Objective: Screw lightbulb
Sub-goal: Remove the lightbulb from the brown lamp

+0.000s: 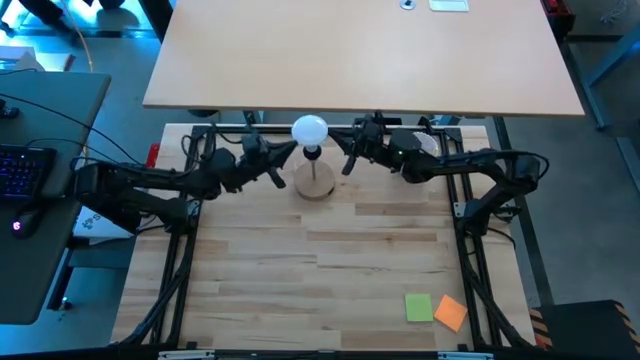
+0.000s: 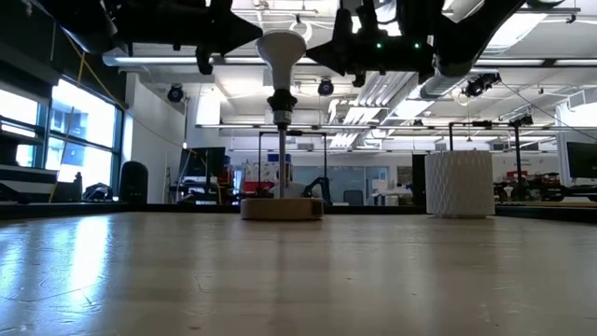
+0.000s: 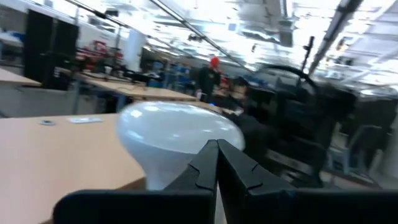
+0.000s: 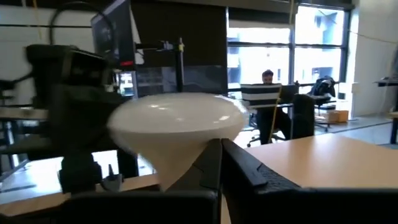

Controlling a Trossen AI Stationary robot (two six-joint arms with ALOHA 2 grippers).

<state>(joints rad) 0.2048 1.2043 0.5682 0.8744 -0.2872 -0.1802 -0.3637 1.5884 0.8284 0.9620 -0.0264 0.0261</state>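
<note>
The white frosted lightbulb (image 1: 310, 129) stands globe up, its narrow base in the black socket post (image 2: 282, 140) of the round wooden stand (image 1: 315, 185) at the table's far middle. My left gripper (image 1: 291, 151) is shut, level, just left of the bulb, which shows in its wrist view (image 3: 177, 134). My right gripper (image 1: 337, 150) is shut, level, just right of the bulb, which also shows in the right wrist view (image 4: 177, 121). In the low view the bulb (image 2: 282, 51) sits between both dark grippers. My left gripper's shut tips come level from the table's left, by the taper below the globe (image 3: 163, 177); I cannot tell whether they touch it. My right gripper's shut tips come level from the table's right, by the taper (image 4: 175, 168); I cannot tell whether they touch it.
A white ribbed cup (image 2: 458, 184) stands right of the stand, under my right arm. A green sticky note (image 1: 418, 307) and an orange one (image 1: 451, 313) lie at the near right. A tan tabletop (image 1: 360, 50) stands beyond the far edge.
</note>
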